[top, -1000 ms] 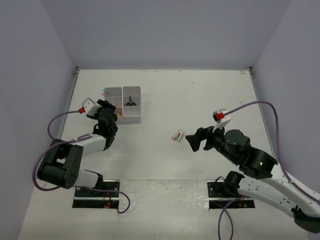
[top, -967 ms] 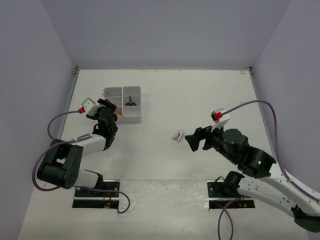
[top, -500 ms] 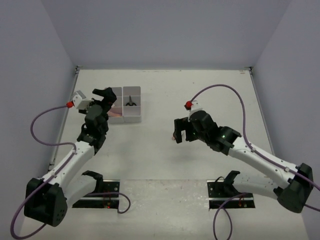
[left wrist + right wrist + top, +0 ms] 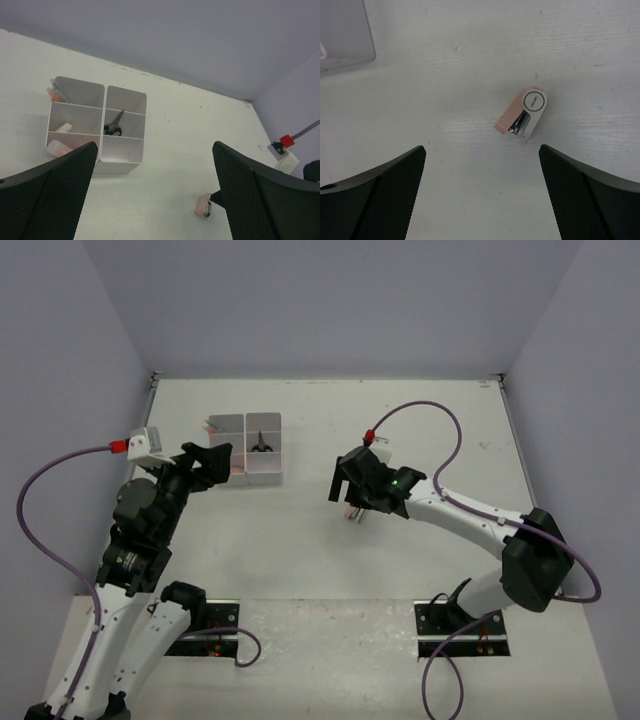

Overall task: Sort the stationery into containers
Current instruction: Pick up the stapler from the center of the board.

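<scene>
The left end effector (image 4: 208, 462) hangs raised above the desk (image 4: 420, 420), just on the near-left side of the white tray (image 4: 247, 476), with its two fingers spread wide and nothing between them. Its wrist camera looks down on the tray's six compartments. The far left one holds a cluster of coloured pens and markers (image 4: 53, 93), too small to tell apart. The middle left one holds a white eraser (image 4: 63, 127), and the near left one a pink piece (image 4: 57, 148). The black-handled scissors (image 4: 114, 128) lie in the middle right compartment; the other two right-hand compartments show only their white floors.

The right end effector (image 4: 350, 487) is over the middle of the desk, well apart from the tray, its fingers also spread. Between them, in the right wrist view, a small pink and white stationery item (image 4: 522, 116) lies flat on the desk, tilted, with a round white end and a bit of metal showing. The fingers do not touch it
</scene>
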Available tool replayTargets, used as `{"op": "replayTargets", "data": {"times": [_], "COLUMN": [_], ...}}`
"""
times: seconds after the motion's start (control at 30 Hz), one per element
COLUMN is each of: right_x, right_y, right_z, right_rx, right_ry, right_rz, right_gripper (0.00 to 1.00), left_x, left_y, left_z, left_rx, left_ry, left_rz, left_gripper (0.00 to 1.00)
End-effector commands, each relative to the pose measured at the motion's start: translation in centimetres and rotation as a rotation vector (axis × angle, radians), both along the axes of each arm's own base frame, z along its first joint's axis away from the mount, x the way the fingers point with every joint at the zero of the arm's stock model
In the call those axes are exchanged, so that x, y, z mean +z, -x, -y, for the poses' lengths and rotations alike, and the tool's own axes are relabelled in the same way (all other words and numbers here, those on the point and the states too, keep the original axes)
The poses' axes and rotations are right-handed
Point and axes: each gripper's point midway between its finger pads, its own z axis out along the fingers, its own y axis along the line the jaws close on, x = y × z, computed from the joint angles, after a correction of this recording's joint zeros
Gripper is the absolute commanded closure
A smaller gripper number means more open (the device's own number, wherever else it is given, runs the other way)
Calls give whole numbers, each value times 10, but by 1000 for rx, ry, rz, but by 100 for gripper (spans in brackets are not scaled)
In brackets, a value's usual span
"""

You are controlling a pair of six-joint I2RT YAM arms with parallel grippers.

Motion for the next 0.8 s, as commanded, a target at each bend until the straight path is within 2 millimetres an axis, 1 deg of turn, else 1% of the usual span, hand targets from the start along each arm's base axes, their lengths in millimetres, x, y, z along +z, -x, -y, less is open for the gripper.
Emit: {"op": "replayTargets", "data": {"times": [0.0,0.07,0.1,0.13,0.27,0.3,0.47,0.5,0.53,0.63,0.67,0.7,0.73,0.77], "right_x": [-3,-13,-16,-24,-38,-46,-66,-71,-73,-81,-84,-85,-87,-89], "right_y": [-17,-19,-21,-20,-19,-18,-14,-15,-17,-18,-19,-19,-18,-17], "right_z": [2,-2,-3,1,6,6,10,11,11,11,11,12,12,13], "right_rx": [-189,-199,-210,-223,-268,-275,-306,-310,-318,-322,-324,-329,-334,-334], "right_ry": [-36,-33,-22,11,48,53,74,86,91,113,121,127,129,134], "right_rz": [13,-4,-11,-26,-56,-68,-97,-97,-96,-105,-109,-113,-117,-120], "right_gripper": [10,15,16,16,20,21,25,26,29,45,48,49,51,57], "left_x": [-41,-61,-67,-72,-67,-68,-72,-72,-72,-71,-70,-69,-68,-68], "left_y": [18,20,19,18,20,19,19,19,20,22,22,23,23,23], "left_z": [1,-3,-5,-4,-2,-2,4,5,5,7,6,6,6,6], "left_rx": [-94,-86,-72,-79,-92,-88,-127,-130,-134,-142,-141,-139,-139,-139], "left_ry": [-207,-240,-237,-236,-236,-236,-237,-236,-236,-232,-230,-230,-230,-229], "left_rz": [-119,-146,-150,-142,-111,-108,-113,-113,-113,-103,-99,-95,-92,-90], "left_gripper": [0,0,0,0,0,0,0,0,0,0,0,0,0,0]}}
